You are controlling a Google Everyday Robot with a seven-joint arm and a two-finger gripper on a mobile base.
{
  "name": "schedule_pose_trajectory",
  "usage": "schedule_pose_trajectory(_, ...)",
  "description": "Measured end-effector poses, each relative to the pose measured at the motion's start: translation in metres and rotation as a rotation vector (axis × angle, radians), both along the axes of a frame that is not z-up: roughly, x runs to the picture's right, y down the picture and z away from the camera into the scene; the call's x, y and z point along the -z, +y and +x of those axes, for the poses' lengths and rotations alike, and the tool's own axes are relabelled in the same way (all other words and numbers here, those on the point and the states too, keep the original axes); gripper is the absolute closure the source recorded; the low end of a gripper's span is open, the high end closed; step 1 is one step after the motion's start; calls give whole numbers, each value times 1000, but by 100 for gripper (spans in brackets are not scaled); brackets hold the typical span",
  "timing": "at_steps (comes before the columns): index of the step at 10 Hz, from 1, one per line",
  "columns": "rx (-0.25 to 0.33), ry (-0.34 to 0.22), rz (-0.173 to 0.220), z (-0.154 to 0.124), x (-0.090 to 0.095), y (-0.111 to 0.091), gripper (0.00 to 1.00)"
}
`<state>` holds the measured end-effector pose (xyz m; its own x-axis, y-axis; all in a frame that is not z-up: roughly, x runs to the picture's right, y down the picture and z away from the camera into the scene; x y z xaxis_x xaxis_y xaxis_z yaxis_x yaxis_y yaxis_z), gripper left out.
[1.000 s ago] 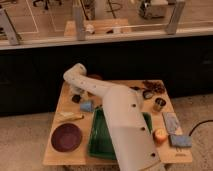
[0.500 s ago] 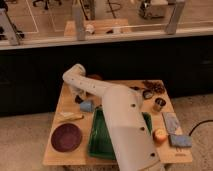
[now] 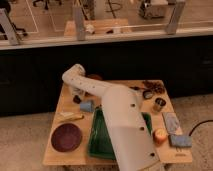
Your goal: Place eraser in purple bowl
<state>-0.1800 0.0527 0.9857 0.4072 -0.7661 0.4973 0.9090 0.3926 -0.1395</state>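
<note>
End effector (image 3: 77,93) sits by eraser (image 3: 76,99) on surface (image 3: 165,150) — beyond purple bowl (image 3: 66,137) — open/closed: can't tell.

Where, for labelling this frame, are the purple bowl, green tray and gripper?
purple bowl (image 3: 66,137), camera view, middle of its inside.
green tray (image 3: 95,139), camera view, its left wall.
gripper (image 3: 77,95), camera view, its tip, over the table's (image 3: 64,106) far left part.

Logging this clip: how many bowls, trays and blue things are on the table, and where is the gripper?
Bowls: 2, the purple bowl and the orange-brown bowl
Trays: 1, the green tray
Blue things: 3, the wedge, the packet and the sponge
Total: 6
The gripper is low at the table's back left, by the eraser.
</note>
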Motion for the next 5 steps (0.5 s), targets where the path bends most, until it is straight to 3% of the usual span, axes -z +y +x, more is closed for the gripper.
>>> schedule_pose_trajectory(2,-50,-31,-7,5,7,-5,64)
schedule_pose_trajectory(5,-138,-158,5,10,40,-27,64)
